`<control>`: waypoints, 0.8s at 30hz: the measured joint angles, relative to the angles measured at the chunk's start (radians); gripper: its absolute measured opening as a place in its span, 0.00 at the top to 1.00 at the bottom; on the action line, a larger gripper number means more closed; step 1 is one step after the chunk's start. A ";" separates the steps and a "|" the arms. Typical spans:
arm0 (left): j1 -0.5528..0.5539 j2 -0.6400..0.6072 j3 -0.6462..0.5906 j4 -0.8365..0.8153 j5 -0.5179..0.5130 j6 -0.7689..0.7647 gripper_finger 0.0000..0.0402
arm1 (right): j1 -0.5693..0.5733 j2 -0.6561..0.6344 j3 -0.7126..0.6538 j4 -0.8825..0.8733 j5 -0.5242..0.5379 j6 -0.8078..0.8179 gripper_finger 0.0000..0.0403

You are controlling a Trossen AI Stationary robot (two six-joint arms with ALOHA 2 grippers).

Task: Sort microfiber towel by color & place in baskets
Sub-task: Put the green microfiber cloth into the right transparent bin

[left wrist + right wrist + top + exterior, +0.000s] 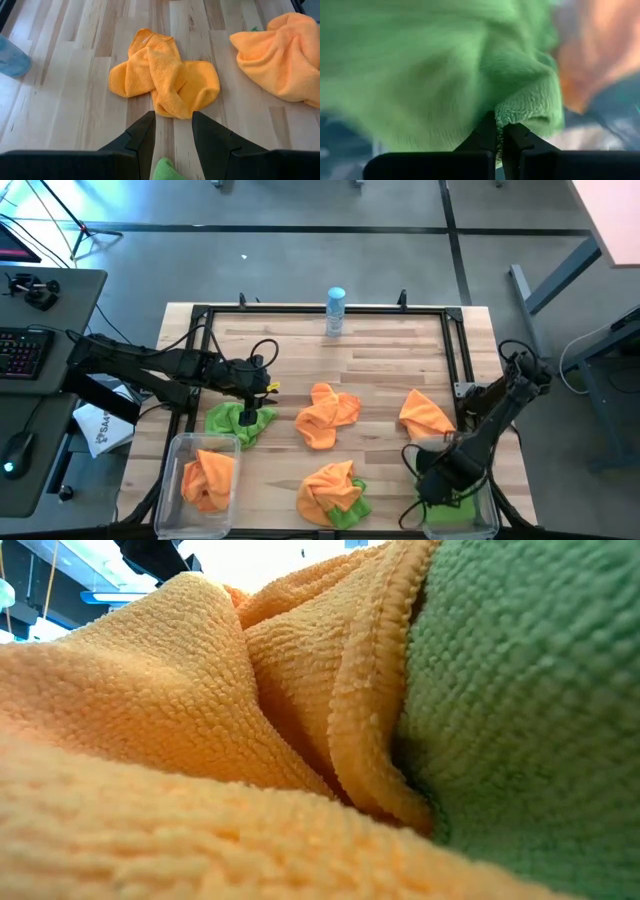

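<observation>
1. Green terry cloth is pinched between the fingers of the right hand point(499, 131), which are clamped together on a fold of a green towel point(445, 65); in the high view this hand point(437, 492) sits at the lower right of the frame, directly over the right basket point(486, 522), where green already shows.
2. The left hand point(173, 131) has its fingers apart with nothing between them. In the high view it point(250, 402) hovers at the left centre of the frame, right above a green towel on the counter point(240, 423); a tip of that green shows just below the gap in the left wrist view.
3. Outward from the left hand, an orange towel point(165, 80) lies straight ahead, its long axis running across the fingers' line, and a second orange towel point(280, 55) lies toward the upper right of that view.
4. On the counter point(380, 370) the high view shows orange towels in the middle and right centre, and a mixed orange-and-green heap point(332, 492) at the lower centre.
5. The left basket point(172, 452) at the lower left holds orange cloth point(207, 477).
6. The coming move likely turns on this: the green towel lies directly beneath the left hand, yet its matching basket is at the far right, nearer the right arm.
</observation>
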 joint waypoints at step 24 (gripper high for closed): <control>0.001 0.000 0.000 0.016 -0.085 -0.002 0.71 | 0.167 0.000 -0.238 0.399 0.174 -0.075 1.00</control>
